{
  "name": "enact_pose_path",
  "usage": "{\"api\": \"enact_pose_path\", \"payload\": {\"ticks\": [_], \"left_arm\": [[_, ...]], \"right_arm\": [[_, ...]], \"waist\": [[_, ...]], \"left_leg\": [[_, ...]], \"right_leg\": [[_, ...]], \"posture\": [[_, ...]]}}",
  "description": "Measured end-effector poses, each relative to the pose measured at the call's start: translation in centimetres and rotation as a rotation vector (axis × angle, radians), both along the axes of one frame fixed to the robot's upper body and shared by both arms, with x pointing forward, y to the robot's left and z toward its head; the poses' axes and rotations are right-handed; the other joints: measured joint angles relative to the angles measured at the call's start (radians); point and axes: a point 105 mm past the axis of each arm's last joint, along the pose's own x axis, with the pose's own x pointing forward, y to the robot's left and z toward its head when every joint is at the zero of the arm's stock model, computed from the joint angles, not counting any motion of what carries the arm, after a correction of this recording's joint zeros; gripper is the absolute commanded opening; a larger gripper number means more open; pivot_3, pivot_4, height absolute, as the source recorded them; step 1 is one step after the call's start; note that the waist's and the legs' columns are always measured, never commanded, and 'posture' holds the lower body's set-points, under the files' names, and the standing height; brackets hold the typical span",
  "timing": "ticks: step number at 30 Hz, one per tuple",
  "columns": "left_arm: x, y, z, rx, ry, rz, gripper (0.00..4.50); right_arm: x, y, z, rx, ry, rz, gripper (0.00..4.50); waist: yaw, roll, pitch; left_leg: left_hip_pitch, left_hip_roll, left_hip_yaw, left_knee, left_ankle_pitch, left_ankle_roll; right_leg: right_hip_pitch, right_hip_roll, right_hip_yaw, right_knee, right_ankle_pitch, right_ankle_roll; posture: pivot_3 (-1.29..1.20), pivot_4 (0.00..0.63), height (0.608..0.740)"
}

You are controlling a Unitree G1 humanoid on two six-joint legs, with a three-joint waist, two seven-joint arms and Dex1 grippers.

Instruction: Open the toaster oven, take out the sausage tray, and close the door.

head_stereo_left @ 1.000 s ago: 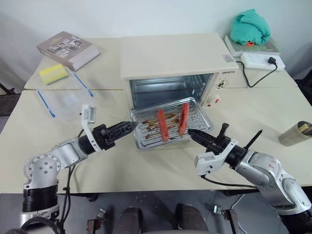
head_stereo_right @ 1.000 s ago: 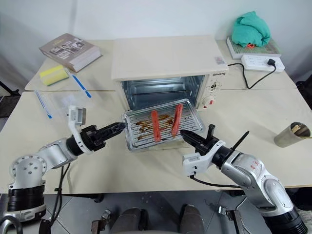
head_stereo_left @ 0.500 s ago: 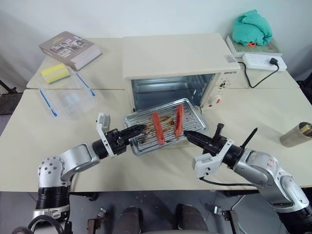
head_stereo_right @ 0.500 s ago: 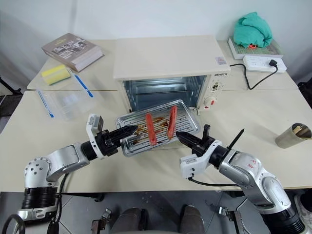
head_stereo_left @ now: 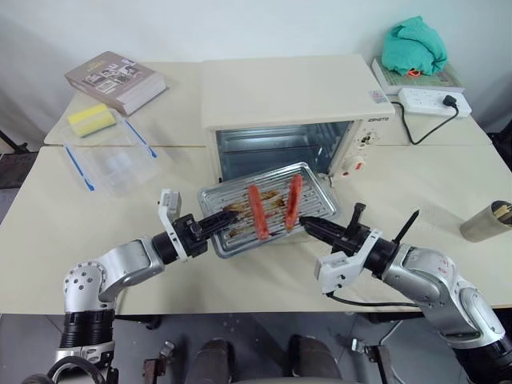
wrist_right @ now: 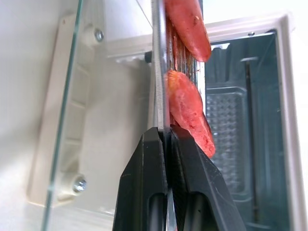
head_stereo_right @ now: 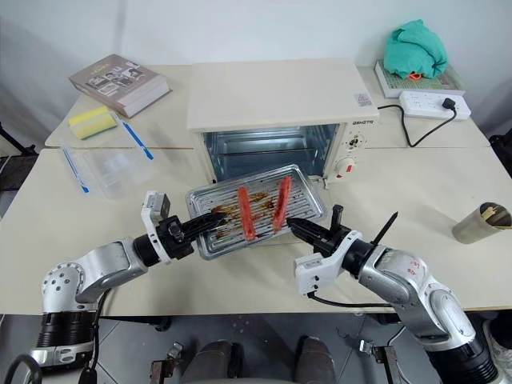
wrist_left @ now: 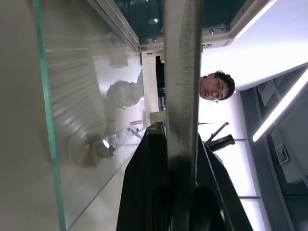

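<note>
The sausage tray (head_stereo_left: 264, 210) sits at the centre of the head views, held clear of the table (head_stereo_left: 416, 184) just in front of the toaster oven's (head_stereo_left: 288, 112) open cavity. The left gripper (head_stereo_left: 226, 220) is clamped on the tray's left rim, and the right gripper (head_stereo_left: 309, 226) is clamped on its right near corner. In each wrist view the rim runs edge-on between two black fingers pressed against it. One grip on each side appears meant to keep the tray from tipping, though it tilts slightly, its left end lower.

The tray is shallow, rectangular, silvery ridged metal with brown grease marks. Two long red-orange sausages (head_stereo_left: 274, 210) lie side by side on the ridges, glossy and rounded — loose, so likely to roll if the tilt grows.

The door (wrist_right: 62, 96) is swung down beneath the tray. Its clear glass panel and cream frame with screws show in the right wrist view, so closing is still to be done. The oven is a cream-white box with a bright metal interior and side knobs.

Upper left of the frame — a book (head_stereo_left: 114, 80), a yellow sponge (head_stereo_left: 90, 119) and a clear plastic box (head_stereo_left: 116, 160), well apart from the work.
</note>
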Motion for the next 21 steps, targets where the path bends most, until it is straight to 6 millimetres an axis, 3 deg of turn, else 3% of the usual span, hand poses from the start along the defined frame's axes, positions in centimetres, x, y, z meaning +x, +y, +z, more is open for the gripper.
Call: {"api": "enact_pose_path", "payload": {"ticks": [2, 3, 11, 20, 21], "left_arm": [[-0.1, -0.1, -0.2, -0.011, 0.007, 0.003, 0.01], [0.0, -0.1, -0.2, -0.01, 0.011, 0.005, 0.0], [-0.4, 0.7, -0.3, -0.042, 0.007, 0.025, 0.0], [-3.0, 4.7, -1.9, -0.045, 0.038, 0.054, 0.0], [-3.2, 5.0, -2.0, -0.046, 0.039, 0.062, 0.0]], "right_arm": [[0.0, -0.1, -0.2, 0.01, 0.034, -0.001, 0.0], [-0.1, -0.1, -0.2, 0.02, 0.046, 0.001, 0.6], [-1.0, -0.8, -0.6, 0.084, 0.212, 0.042, 3.01], [-2.9, -4.0, -0.9, 0.182, 0.421, 0.083, 3.01], [-2.8, -4.5, -0.9, 0.2, 0.433, 0.072, 2.83]], "waist": [[0.0, 0.0, 0.0], [0.0, 0.0, 0.0], [0.003, 0.0, 0.0], [0.003, 0.0, 0.0], [0.003, 0.0, 0.0]], "left_leg": [[0.0, 0.0, 0.0, 0.0, 0.0, 0.0], [0.0, 0.0, 0.0, 0.0, 0.0, 0.0], [0.0, 0.0, 0.0, 0.0, 0.0, 0.0], [0.0, 0.0, 0.001, -0.001, 0.0, 0.0], [0.0, 0.0, 0.001, 0.0, 0.0, 0.0]], "right_leg": [[0.0, 0.0, 0.0, 0.0, 0.0, 0.0], [0.0, 0.0, 0.0, 0.0, 0.0, 0.0], [0.0, 0.0, 0.0, 0.0, 0.0, 0.0], [0.0, 0.0, 0.001, -0.001, 0.0, 0.0], [0.0, 0.0, 0.001, -0.002, 0.0, 0.0]], "posture": [[0.0, 0.15, 0.74], [0.0, 0.15, 0.74], [0.0, 0.15, 0.74], [0.0, 0.15, 0.74], [0.0, 0.15, 0.74]]}}
